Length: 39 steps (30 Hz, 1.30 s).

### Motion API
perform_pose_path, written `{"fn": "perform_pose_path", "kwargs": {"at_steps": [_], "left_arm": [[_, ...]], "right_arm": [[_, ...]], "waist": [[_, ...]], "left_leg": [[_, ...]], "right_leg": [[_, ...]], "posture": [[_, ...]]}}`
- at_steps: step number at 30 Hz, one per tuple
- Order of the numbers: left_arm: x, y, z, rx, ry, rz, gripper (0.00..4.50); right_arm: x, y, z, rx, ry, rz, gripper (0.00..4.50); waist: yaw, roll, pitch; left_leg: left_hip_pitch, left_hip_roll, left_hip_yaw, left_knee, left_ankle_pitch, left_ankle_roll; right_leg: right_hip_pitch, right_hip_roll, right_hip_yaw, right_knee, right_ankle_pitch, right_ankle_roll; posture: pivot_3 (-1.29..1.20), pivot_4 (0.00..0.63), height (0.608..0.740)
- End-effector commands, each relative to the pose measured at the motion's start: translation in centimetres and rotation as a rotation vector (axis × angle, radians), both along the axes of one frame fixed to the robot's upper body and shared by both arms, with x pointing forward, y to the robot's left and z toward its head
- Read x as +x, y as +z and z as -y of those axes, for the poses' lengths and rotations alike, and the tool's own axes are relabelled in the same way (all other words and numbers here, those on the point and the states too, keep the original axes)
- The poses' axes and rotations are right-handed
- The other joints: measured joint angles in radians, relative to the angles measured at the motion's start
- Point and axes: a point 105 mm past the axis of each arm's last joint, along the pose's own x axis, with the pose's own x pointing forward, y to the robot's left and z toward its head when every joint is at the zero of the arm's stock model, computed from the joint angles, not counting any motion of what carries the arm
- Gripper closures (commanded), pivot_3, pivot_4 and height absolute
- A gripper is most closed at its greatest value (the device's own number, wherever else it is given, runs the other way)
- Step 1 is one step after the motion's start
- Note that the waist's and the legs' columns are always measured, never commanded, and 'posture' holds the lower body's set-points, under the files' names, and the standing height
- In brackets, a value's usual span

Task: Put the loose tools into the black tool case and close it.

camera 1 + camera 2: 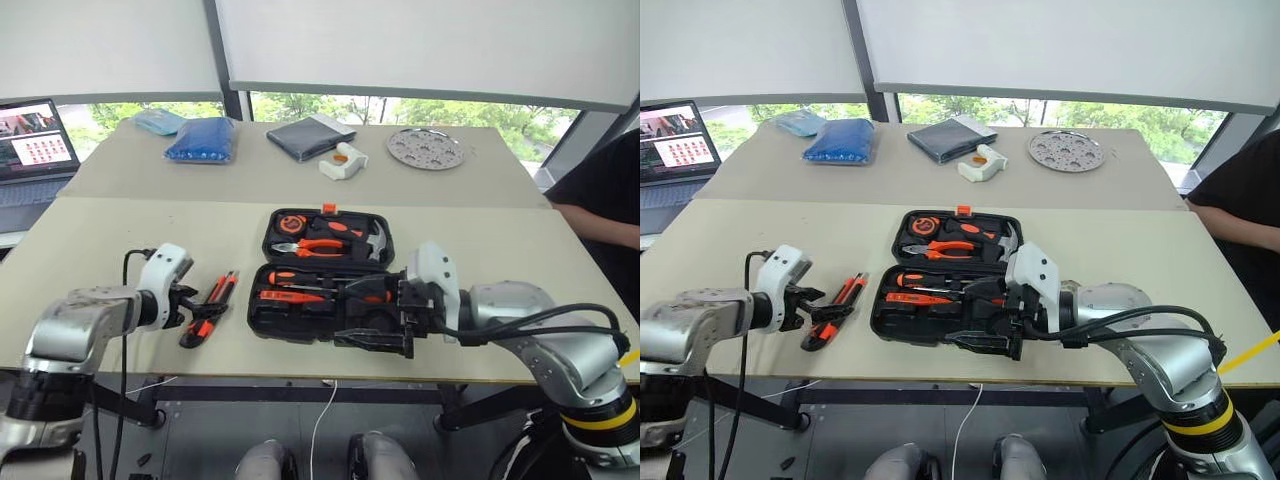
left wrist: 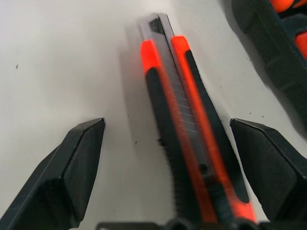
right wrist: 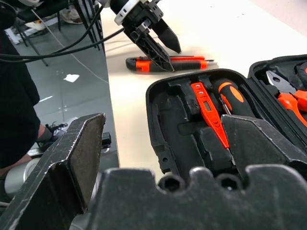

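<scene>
The black tool case (image 1: pixel 262 312) lies open in the middle of the near table. Its far half holds pliers (image 1: pixel 318 245), a hammer and a tape measure. Its near half holds an orange-black screwdriver (image 3: pixel 231 95) and a slim red screwdriver (image 3: pixel 207 107). An orange-black utility knife (image 2: pixel 184 129) lies flat on the table left of the case. My left gripper (image 1: pixel 190 304) is open and lowered over it, one finger on each side, not touching. My right gripper (image 1: pixel 385 328) hovers open over the case's near right part, pointing left, holding nothing.
A laptop stands left of the tables. On the far table lie a blue bag (image 1: pixel 202 140), a dark grey pouch (image 1: pixel 308 136), a white-and-orange object (image 1: pixel 342 161) and a round metal plate (image 1: pixel 425 148). A person in black (image 1: pixel 605 195) sits at the right. The table's front edge runs just under the case.
</scene>
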Motion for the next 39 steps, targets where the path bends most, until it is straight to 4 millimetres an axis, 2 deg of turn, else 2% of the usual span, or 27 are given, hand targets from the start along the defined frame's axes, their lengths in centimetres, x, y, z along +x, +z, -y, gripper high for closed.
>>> {"fn": "perform_pose_path", "kwargs": {"at_steps": [1,2,5,7,8,9,10,11,12,13,14,16,19,21,22,26,30,36,39], "left_arm": [[-0.6,-2.6,0.0,0.088,-0.054,-0.074,0.03],[-0.6,-2.9,-0.2,0.113,-0.064,-0.076,0.03],[-0.6,-3.0,0.0,0.089,-0.082,-0.081,0.72],[0.0,-2.6,-0.7,0.104,-0.062,-0.064,1.39],[0.4,-1.9,-1.0,0.096,-0.059,-0.038,1.87],[0.7,-1.5,-1.2,0.087,-0.058,-0.022,2.09],[1.0,-0.9,-1.2,0.071,-0.063,-0.005,2.55],[1.4,0.5,-1.1,0.038,-0.095,0.033,2.79],[1.7,1.4,-0.9,0.016,-0.120,0.059,2.93],[1.9,3.7,-0.2,0.000,-0.236,0.144,2.93],[1.7,5.5,0.5,0.000,-0.352,0.207,2.93],[0.5,7.8,1.8,0.000,-0.571,0.240,2.93],[-1.0,8.9,3.6,0.002,-0.808,0.203,2.93],[-1.7,8.6,6.0,0.014,-0.981,0.149,2.93],[-1.9,7.8,7.4,0.044,-1.073,0.115,2.93],[-1.2,5.2,10.6,0.122,-1.223,0.058,2.93],[0.7,3.2,13.0,0.190,-1.256,0.097,2.93],[0.8,2.1,14.7,0.155,-1.245,0.019,2.93],[0.2,2.2,15.2,0.087,-1.215,-0.077,2.93]], "right_arm": [[-0.4,1.0,0.2,0.027,-0.026,0.050,0.00],[-0.4,1.0,0.2,0.029,-0.033,0.049,0.00],[-0.5,0.9,0.3,0.032,-0.051,0.048,0.00],[-0.6,0.9,0.5,0.029,-0.061,0.047,0.00],[-0.6,0.9,0.6,0.029,-0.063,0.041,0.00],[-0.7,0.9,0.6,0.029,-0.065,0.036,0.00],[-0.7,1.0,0.7,0.029,-0.065,0.031,0.00],[-0.8,1.0,0.8,0.028,-0.063,0.020,0.00],[-0.9,1.0,0.9,0.026,-0.062,0.012,0.00],[-1.3,0.9,1.1,0.019,-0.050,-0.004,0.00],[-1.6,0.9,1.2,0.013,-0.040,-0.016,0.00],[-2.0,0.7,1.4,0.001,-0.035,-0.024,0.00],[-1.9,0.6,1.7,-0.011,-0.056,-0.012,0.00],[-1.8,0.5,1.7,-0.010,-0.075,-0.007,0.00],[-1.8,0.4,1.7,-0.006,-0.085,-0.003,0.00],[-1.8,0.3,1.5,0.005,-0.112,0.008,0.00],[-2.0,0.3,1.6,0.010,-0.141,0.013,0.00],[-2.5,0.0,2.1,0.001,-0.180,0.012,0.00],[-2.6,0.0,2.2,0.000,-0.191,0.013,0.00]], "waist": [[0.002,0.001,-0.001],[0.002,0.001,-0.001],[0.002,0.004,-0.003],[0.001,0.006,-0.003],[0.001,0.006,-0.004],[0.002,0.006,-0.004],[0.001,0.006,-0.004],[0.001,0.006,-0.004],[0.002,0.006,-0.004],[0.002,0.006,-0.003],[0.002,0.005,-0.003],[0.003,-0.002,0.001],[-0.001,-0.003,0.001],[-0.002,-0.002,0.001],[-0.001,-0.002,0.001],[-0.001,-0.003,0.002],[-0.006,-0.004,0.002],[-0.004,-0.004,0.002],[-0.002,-0.004,0.002]], "left_leg": [[0.000,0.000,0.000,0.000,0.000,0.000],[0.001,0.000,0.000,0.000,0.000,0.000],[0.003,0.001,-0.001,0.000,0.000,0.000],[0.004,0.001,-0.001,0.000,0.000,0.000],[0.004,0.001,-0.001,0.000,0.000,0.000],[0.004,0.001,-0.001,0.000,0.000,0.000],[0.004,0.001,-0.001,0.000,0.000,0.000],[0.003,0.001,-0.001,0.000,0.000,0.000],[0.003,0.001,-0.001,0.000,0.000,0.000],[0.002,0.001,-0.001,0.000,0.000,0.000],[0.000,0.001,-0.001,0.000,0.000,0.000],[-0.005,0.001,-0.002,0.001,0.001,0.000],[-0.008,0.002,-0.002,0.002,0.002,0.002],[-0.008,0.000,-0.002,0.002,0.005,0.008],[-0.008,0.000,-0.002,0.002,0.005,0.008],[-0.008,-0.002,-0.002,0.003,0.005,0.009],[-0.008,0.000,-0.002,0.005,0.005,0.010],[-0.008,0.001,-0.003,0.007,0.005,0.011],[-0.008,0.001,-0.004,0.009,0.004,0.013]], "right_leg": [[0.000,-0.001,0.000,0.000,0.000,0.000],[0.000,-0.001,0.000,0.000,0.000,0.000],[0.002,-0.003,0.001,0.001,0.000,0.000],[0.002,-0.005,0.001,0.001,0.000,0.000],[0.002,-0.004,0.001,0.001,0.000,0.000],[0.002,-0.003,0.001,0.001,0.000,0.000],[0.002,-0.002,0.001,0.001,0.000,0.000],[0.002,-0.001,0.001,0.001,0.000,0.000],[0.002,-0.001,0.001,0.001,0.000,0.000],[0.002,-0.001,0.000,0.001,0.000,0.000],[0.000,-0.001,0.000,0.001,0.000,0.000],[-0.004,-0.001,-0.001,0.001,0.001,-0.002],[-0.006,0.000,-0.005,-0.001,0.004,-0.010],[-0.005,0.000,-0.004,-0.002,0.003,-0.008],[-0.004,0.001,-0.004,-0.001,0.002,-0.007],[-0.003,0.001,-0.003,-0.001,-0.002,0.000],[-0.003,0.004,-0.003,-0.001,-0.002,0.000],[-0.003,0.004,-0.001,0.000,-0.002,0.000],[-0.002,0.004,-0.001,0.001,-0.001,0.001]], "posture": [[0.00,0.150,0.718],[0.00,0.150,0.718],[0.00,0.150,0.718],[0.00,0.150,0.718],[0.00,0.150,0.718],[0.00,0.150,0.718],[0.00,0.150,0.718],[0.00,0.150,0.718],[0.00,0.150,0.718],[0.00,0.150,0.718],[0.00,0.150,0.718],[0.00,0.150,0.718],[0.00,0.150,0.718],[0.00,0.150,0.718],[0.00,0.150,0.718],[0.00,0.150,0.718],[0.00,0.150,0.718],[0.00,0.150,0.718],[0.00,0.150,0.718]]}}
